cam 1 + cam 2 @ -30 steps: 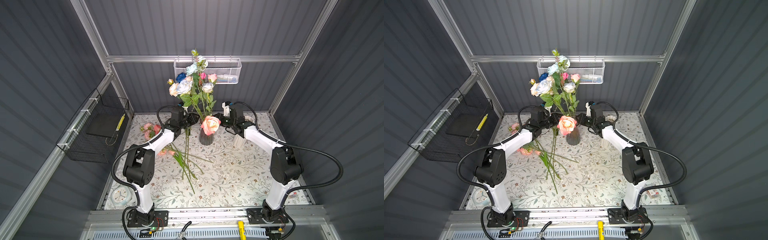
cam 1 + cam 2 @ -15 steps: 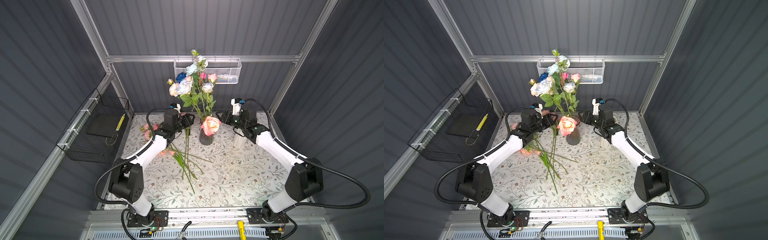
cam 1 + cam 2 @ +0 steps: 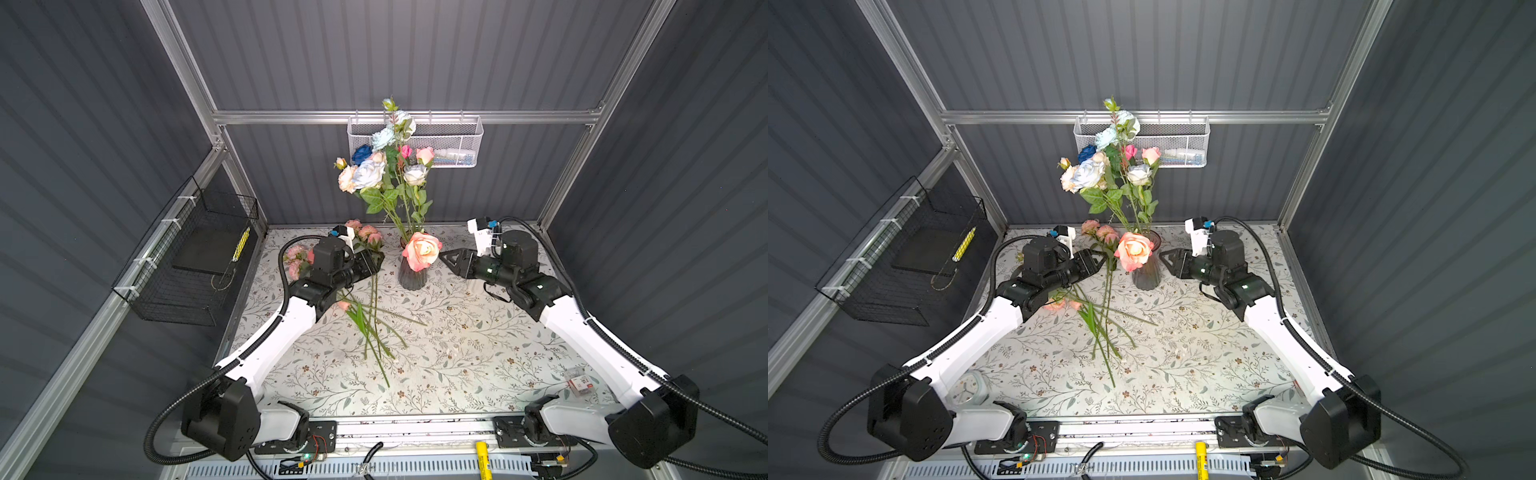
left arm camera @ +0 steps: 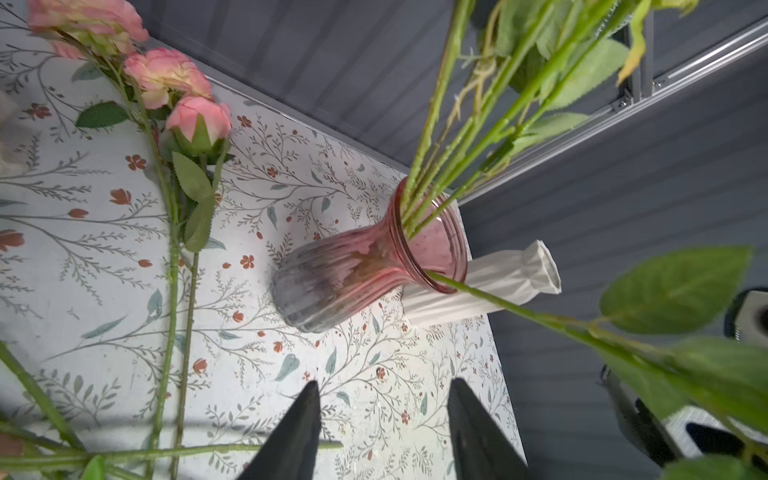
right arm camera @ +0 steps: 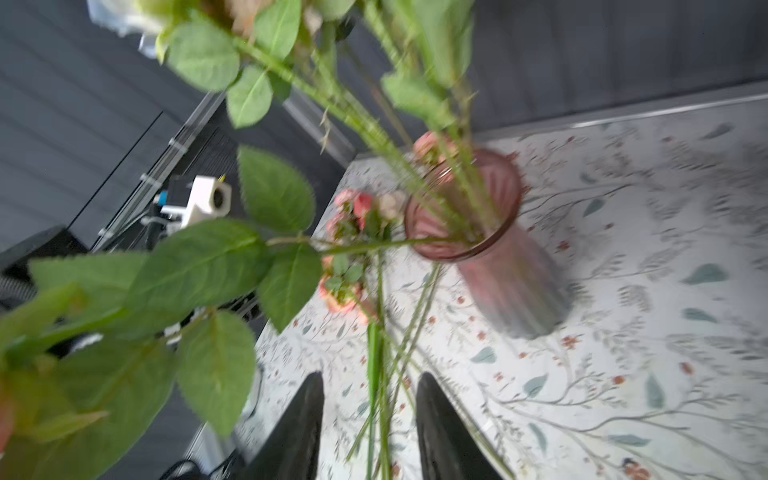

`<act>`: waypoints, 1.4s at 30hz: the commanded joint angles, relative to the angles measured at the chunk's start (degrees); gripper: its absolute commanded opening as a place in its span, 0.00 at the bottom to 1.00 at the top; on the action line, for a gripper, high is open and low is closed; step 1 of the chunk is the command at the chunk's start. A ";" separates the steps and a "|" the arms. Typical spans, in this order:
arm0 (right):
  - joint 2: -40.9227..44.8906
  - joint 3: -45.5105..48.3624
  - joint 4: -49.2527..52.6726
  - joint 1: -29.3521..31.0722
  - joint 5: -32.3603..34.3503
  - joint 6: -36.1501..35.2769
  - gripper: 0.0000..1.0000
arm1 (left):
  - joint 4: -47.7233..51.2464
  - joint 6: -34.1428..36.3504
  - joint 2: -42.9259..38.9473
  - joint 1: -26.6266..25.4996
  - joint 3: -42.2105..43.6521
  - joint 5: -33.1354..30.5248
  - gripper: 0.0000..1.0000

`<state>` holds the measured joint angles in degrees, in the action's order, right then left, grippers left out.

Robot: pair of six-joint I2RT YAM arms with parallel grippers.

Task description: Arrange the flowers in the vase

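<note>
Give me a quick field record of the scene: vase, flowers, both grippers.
vase: glass, upright, back middle of the table
in it: bunch of flowers; a peach rose droops over the rim
on table: loose flowers lying left of the vase
left gripper: open, empty, over the loose flowers
right gripper: open, empty, right of the vase
white vase: beside the glass one, on the right gripper's side
</note>
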<state>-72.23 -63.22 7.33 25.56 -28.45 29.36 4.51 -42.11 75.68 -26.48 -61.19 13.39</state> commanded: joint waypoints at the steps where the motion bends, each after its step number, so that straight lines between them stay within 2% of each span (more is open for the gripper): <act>1: -1.89 -2.47 2.10 3.89 -7.57 -3.73 0.38 | 2.80 0.88 -1.33 -1.87 1.14 2.52 0.50; 7: -10.15 -13.12 -0.41 6.64 -7.82 -4.14 0.29 | 2.82 -0.06 -3.33 -2.51 3.02 3.56 0.48; 14: -24.17 -30.08 5.58 6.60 -7.46 -5.41 0.25 | 3.29 0.09 -4.66 -2.52 4.27 3.54 0.48; 21: -32.56 -41.44 10.27 6.51 -4.93 -6.64 0.26 | 1.79 0.14 -3.26 -2.59 2.83 5.06 0.48; 26: -38.86 -50.58 16.73 6.81 -6.82 -7.13 0.28 | 0.30 -0.51 -2.38 -2.61 3.20 5.07 0.49; 31: -37.56 -49.14 17.64 6.98 -7.86 -7.84 0.35 | 0.23 -0.67 -2.27 -2.59 2.98 5.03 0.50; 42: -17.66 -26.25 10.82 7.00 -5.67 -8.17 0.58 | 1.90 0.18 -3.33 -2.48 1.70 2.31 0.52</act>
<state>-94.52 -92.77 20.51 32.34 -34.72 21.98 6.04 -42.24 73.28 -28.99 -57.69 16.29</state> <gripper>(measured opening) 0.581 0.520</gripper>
